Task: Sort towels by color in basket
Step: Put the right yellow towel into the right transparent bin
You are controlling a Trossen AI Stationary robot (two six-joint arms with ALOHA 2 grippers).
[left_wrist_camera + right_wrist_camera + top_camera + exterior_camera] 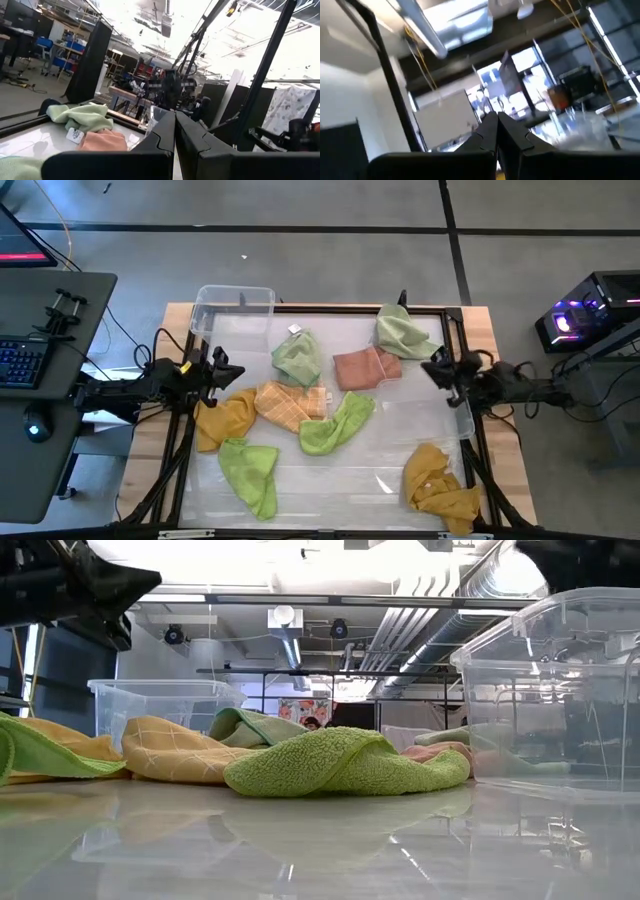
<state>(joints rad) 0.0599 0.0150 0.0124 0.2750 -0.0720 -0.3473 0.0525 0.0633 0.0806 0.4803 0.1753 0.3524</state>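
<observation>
Several small towels lie loose on the white table top [330, 480]: a pale green one [297, 358], a salmon pink one [365, 368], a second pale green one [402, 332], a peach-orange checked one [290, 405], two lime green ones [337, 425] [250, 472], and two mustard yellow ones [225, 420] [438, 485]. My left gripper [225, 370] is at the table's left side, above the towels, shut and empty [175, 131]. My right gripper [435, 368] is at the right side, shut and empty [496, 131].
A clear plastic bin [232, 308] stands at the table's far left corner. A second clear bin [560, 690] stands on the right, below my right gripper. A dark frame [330, 310] runs round the table. In the low view the lime towel [340, 762] lies in front.
</observation>
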